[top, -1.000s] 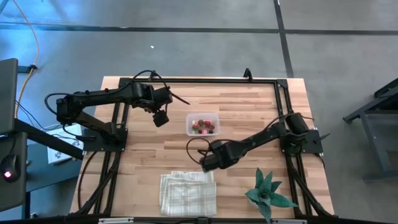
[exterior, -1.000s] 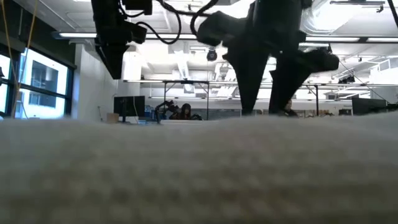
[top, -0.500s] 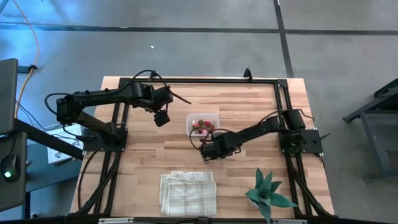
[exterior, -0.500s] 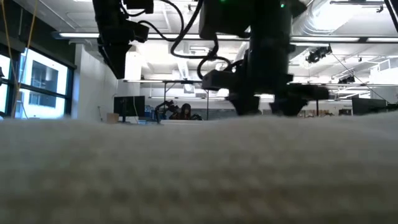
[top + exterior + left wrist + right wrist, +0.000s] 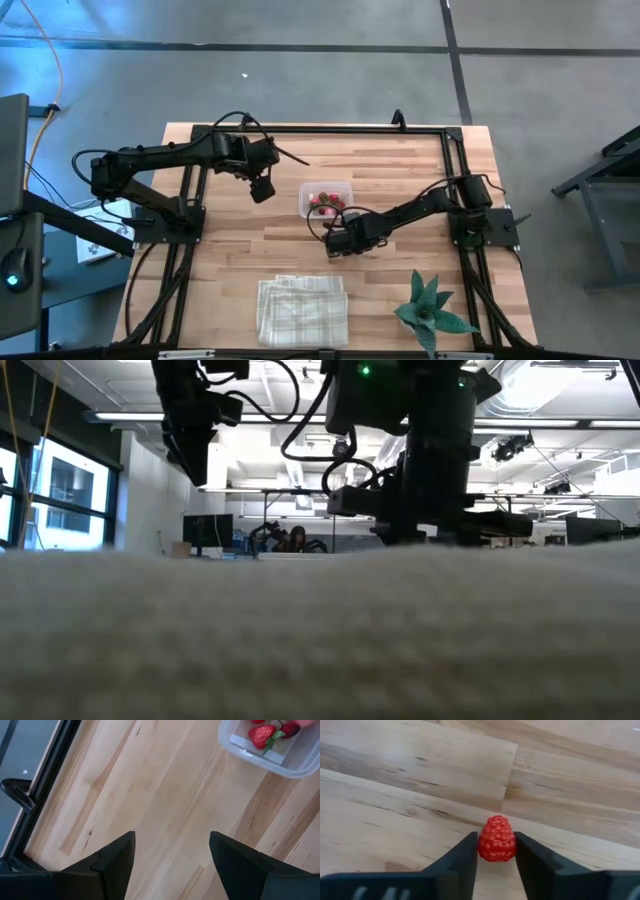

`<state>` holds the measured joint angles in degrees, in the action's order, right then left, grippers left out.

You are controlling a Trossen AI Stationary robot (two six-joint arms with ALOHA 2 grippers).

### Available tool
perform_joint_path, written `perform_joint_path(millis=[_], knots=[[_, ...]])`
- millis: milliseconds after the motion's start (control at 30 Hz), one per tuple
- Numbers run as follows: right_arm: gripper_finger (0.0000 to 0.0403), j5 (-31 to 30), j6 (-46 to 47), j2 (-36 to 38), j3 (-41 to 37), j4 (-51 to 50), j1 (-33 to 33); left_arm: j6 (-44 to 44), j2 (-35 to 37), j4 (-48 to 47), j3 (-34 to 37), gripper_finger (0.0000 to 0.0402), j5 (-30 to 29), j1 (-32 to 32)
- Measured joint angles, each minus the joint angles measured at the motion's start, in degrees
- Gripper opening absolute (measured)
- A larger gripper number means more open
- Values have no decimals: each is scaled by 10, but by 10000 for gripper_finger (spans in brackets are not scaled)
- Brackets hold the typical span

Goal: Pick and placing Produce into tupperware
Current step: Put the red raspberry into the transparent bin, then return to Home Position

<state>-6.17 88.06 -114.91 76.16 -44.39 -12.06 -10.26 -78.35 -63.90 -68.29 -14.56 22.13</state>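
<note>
Right hand (image 5: 496, 855): pinching a red berry (image 5: 496, 839) between its two dark fingers (image 5: 462, 857), both pads pressed against the berry's sides; bare wooden table (image 5: 410, 765) lies beneath it.
Right hand's place: in the high view it (image 5: 335, 243) sits near the middle of the table, just off the tupperware at about 5 o'clock, with its arm running back toward 3 o'clock.
Left hand (image 5: 170, 852): spread wide, nothing between the fingers (image 5: 117, 857), only table boards showing in the gap.
Left hand's place: in the high view it (image 5: 261, 190) hangs at 9 o'clock of the tupperware, apart from it, over the table's far left part.
Tupperware (image 5: 326, 198): clear, rectangular with rounded corners, standing on the table just past its centre toward 12 o'clock; one corner (image 5: 270, 755) shows in the left wrist view.
Produce in the tupperware (image 5: 322, 202): a few red pieces and at least one darker piece; the left wrist view shows a strawberry (image 5: 262, 735) with green leaves lying on the bottom.
Checked cloth (image 5: 301, 310): folded, near the table's 6 o'clock edge, well apart from both hands.
Green plant (image 5: 432, 313): at about 4 o'clock on the table, spiky leaves, touched by nothing.
Low view: cloth fills the foreground, hiding the table top.
</note>
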Motion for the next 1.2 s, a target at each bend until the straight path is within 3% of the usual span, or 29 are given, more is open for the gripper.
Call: perform_joint_path(millis=[200, 367, 567, 900, 1000, 1200], knots=[[41, -4, -9, 2, 0, 2, -1, 0, 0, 2, 0, 244, 0, 0], [39, -40, -11, 35, -3, 17, 1, 4, 0, 0, 0, 244, 0, 0], [39, -144, -36, 110, 32, -18, 3, 9, 0, -1, 0, 244, 0, 0], [39, -131, -177, 124, 40, -20, 87, 10, 0, -1, 0, 244, 0, 0], [70, -95, -228, 122, 36, 15, 114, 9, 0, -1, 0, 244, 0, 0], [181, -50, -270, 108, 35, 23, 146, 9, 0, -1, 0, 244, -1, 0]])
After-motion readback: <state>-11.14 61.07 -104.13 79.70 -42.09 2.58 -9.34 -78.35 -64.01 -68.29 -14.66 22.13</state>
